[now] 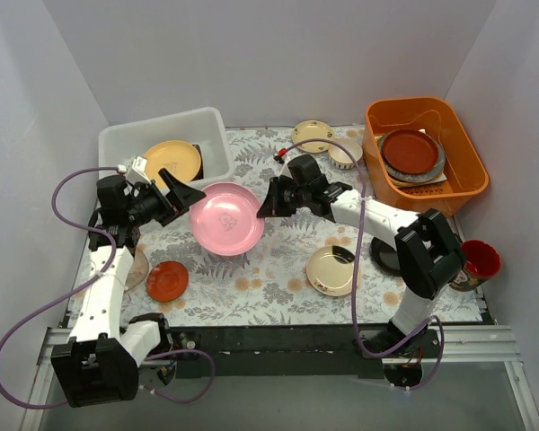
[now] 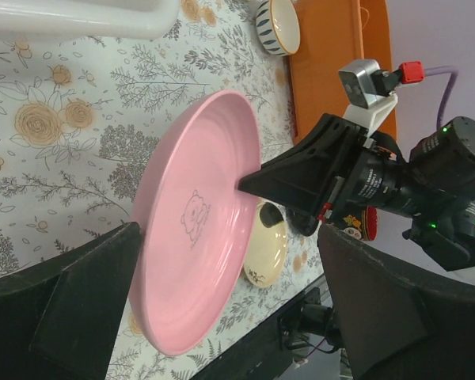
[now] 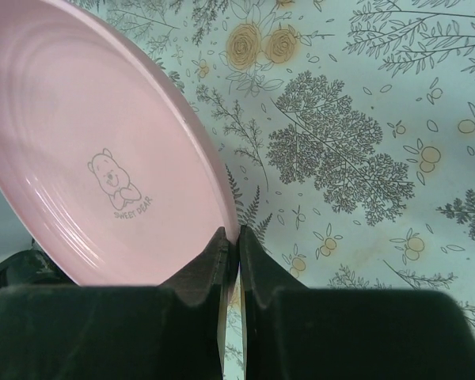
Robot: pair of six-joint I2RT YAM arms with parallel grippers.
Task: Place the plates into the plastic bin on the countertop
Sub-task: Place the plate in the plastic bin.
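Pink and round, one plate (image 1: 226, 218) hangs tilted above the middle of the countertop (image 1: 278, 269), a small bear printed in its well. The right gripper (image 1: 262, 208) pinches the rim at the plate's 3 o'clock, jaws clamped thin on the edge. The left gripper (image 1: 187, 199) sits at the plate's 9 o'clock, jaws spread wide with the rim between them, gripping nothing. Whether a finger touches the rim cannot be told.

Being round, the plate has no long axis; its face leans toward the left gripper. The plastic bin (image 1: 162, 126) lies at about 10 o'clock from the plate, just beyond the left gripper, so the left arm is the nearer one. A pass from right to left looks likely.

Counted from above:
- One yellow plate (image 1: 172, 160) lies inside the plastic bin.
- One red-orange saucer (image 1: 166, 281) lies at 7 o'clock.
- One cream plate (image 1: 331, 269) lies at 4 o'clock and a second cream plate (image 1: 313, 135) at 1 o'clock.
- A dark shape under the right arm is too hidden to name.
- One small bowl (image 1: 344, 153) sits near one orange tub (image 1: 413, 106), which holds one red-brown plate (image 1: 410, 150).
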